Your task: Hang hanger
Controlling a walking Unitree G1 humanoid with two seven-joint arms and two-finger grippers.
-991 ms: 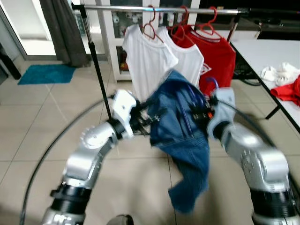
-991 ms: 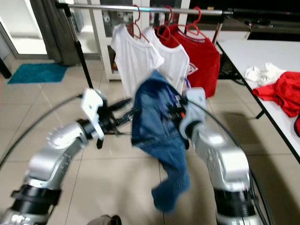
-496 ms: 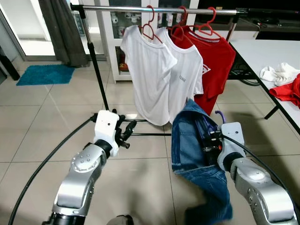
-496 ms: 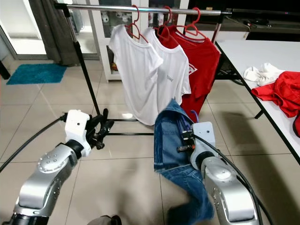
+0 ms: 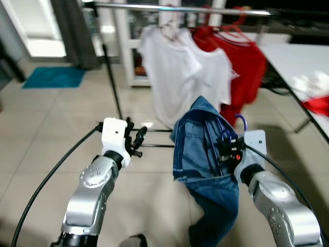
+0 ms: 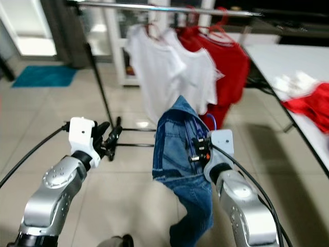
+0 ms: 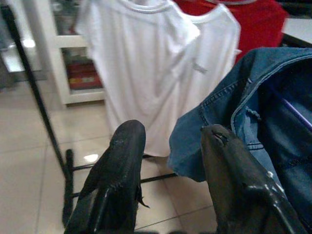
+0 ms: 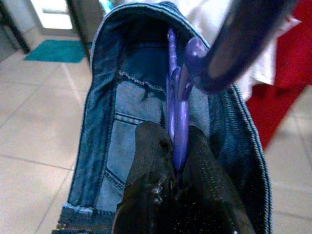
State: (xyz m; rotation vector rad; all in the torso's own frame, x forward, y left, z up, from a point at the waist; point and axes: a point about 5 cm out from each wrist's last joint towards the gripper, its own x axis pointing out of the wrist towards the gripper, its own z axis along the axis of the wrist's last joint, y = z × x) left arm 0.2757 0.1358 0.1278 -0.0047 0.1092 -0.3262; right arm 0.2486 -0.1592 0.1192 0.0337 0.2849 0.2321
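Leftmost, the left gripper (image 5: pixel 138 140) hovers with fingers apart, holding nothing, over pale floor tiles (image 5: pixel 46 123). Beside it, denim jeans (image 5: pixel 203 159) drape a purple hanger (image 8: pixel 176 122), hiding most of it; the right gripper (image 8: pixel 175 161) clamps its neck. Behind, blurred shirts crowd the clothes rail (image 5: pixel 175 7).

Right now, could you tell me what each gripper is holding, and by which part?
The right gripper pinches the purple hanger carrying the denim garment at its neck; the left gripper holds nothing.
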